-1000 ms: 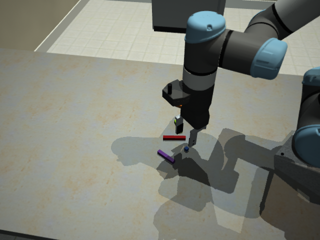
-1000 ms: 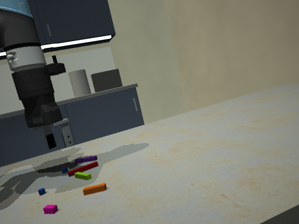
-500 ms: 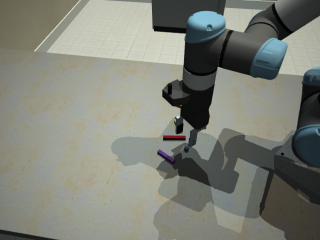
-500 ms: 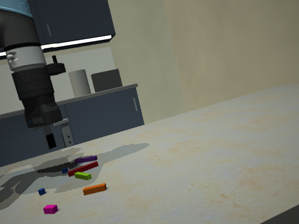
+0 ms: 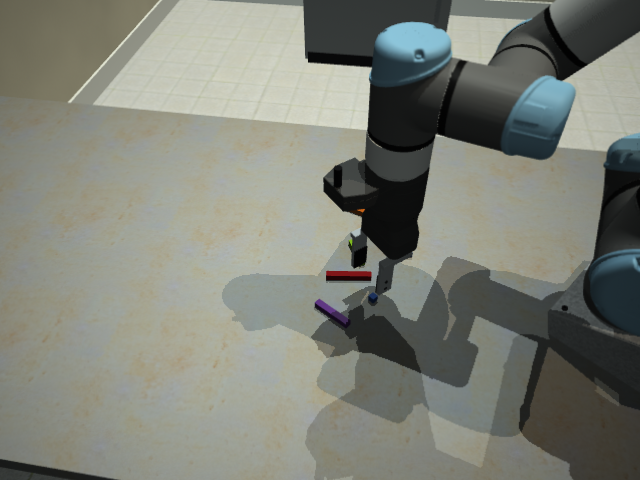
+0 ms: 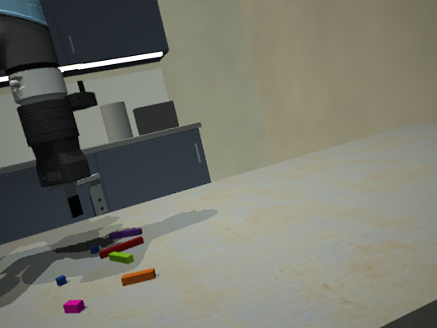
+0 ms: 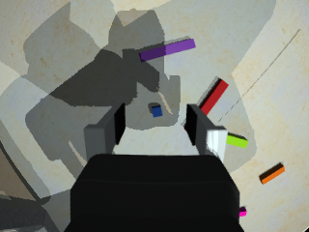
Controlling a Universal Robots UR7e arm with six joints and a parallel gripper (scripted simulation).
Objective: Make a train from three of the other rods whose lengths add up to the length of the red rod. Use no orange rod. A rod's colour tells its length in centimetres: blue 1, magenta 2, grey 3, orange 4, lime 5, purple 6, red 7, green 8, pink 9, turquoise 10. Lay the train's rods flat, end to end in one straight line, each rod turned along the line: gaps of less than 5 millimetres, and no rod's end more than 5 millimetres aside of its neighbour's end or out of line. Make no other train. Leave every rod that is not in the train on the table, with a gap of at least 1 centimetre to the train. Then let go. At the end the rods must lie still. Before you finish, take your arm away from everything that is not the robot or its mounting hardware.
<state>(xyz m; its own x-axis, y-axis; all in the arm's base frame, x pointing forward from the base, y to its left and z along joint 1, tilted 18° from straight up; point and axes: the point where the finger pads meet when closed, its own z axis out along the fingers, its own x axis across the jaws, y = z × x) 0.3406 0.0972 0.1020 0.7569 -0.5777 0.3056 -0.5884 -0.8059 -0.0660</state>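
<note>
While claw (image 5: 372, 271) (image 6: 88, 208) (image 7: 155, 116) hovers wide open, empty, blue rod (image 5: 372, 297) (image 6: 94, 249) (image 7: 156, 111) lies below, red rod (image 5: 348, 275) (image 6: 121, 247) (image 7: 213, 98) near.

Open floor around the purple rod (image 5: 332, 313) (image 6: 125, 233) (image 7: 167, 49); my inner side (careful!) hovers near the red rod (image 5: 348, 276) (image 6: 121, 247) (image 7: 213, 97).

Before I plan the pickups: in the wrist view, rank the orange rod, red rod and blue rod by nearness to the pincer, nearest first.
1. Blue rod, just ahead, between the fingers' lines
2. Red rod, right of it
3. Orange rod, far right
</note>
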